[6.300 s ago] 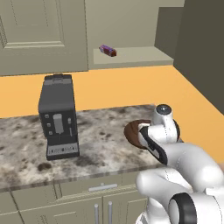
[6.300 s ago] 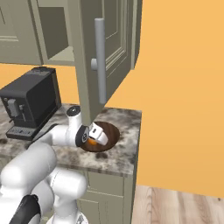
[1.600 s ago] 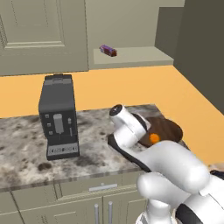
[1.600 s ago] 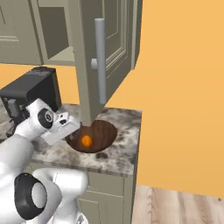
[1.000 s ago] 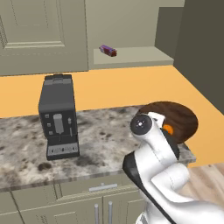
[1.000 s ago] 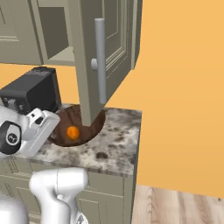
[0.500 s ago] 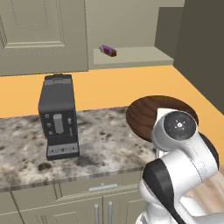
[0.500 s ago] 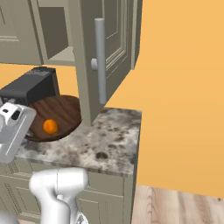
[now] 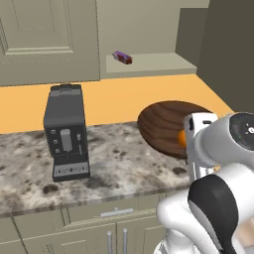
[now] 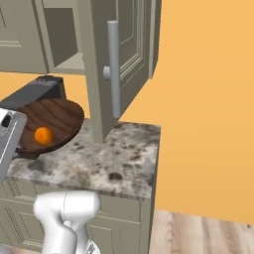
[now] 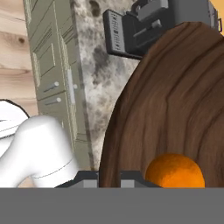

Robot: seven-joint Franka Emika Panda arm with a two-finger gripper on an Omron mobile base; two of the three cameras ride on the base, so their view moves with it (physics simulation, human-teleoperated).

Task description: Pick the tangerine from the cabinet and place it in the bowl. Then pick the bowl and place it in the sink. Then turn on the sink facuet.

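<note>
- Hand view: gripper (image 11: 109, 177) pinching the bowl (image 11: 175, 100) rim, fingertips (image 11: 87, 178) low in frame on either side of the wood edge, jaws pressed together on it
- tangerine (image 11: 175, 171) sits inside the bowl, close to the gripped rim
- coffee machine (image 11: 148, 24) shows past the far bowl edge, with speckled counter (image 11: 94, 83) and base-cabinet drawers (image 11: 52, 83) alongside; the picture is rolled sideways
- left base view: bowl (image 9: 166, 126) is held lifted and tilted over the counter (image 9: 114, 163), right of the coffee machine (image 9: 67, 131)
- tangerine (image 9: 182, 138) is an orange sliver at the bowl's near-right edge, mostly hidden by the wrist
- cabinet (image 9: 149, 62) is the open shelf at the back; a purple-brown wrapped bar (image 9: 122, 57) lies on its floor, well apart from the bowl
- right base view: bowl (image 10: 49, 124) at left, above the counter (image 10: 114, 158), in front of the coffee machine (image 10: 37, 92)
- tangerine (image 10: 43, 135) rests low in the bowl
- open cabinet door (image 10: 116, 59) with bar handle (image 10: 113, 69) stands just right of the bowl
- wood floor (image 10: 198, 233) at lower right
</note>
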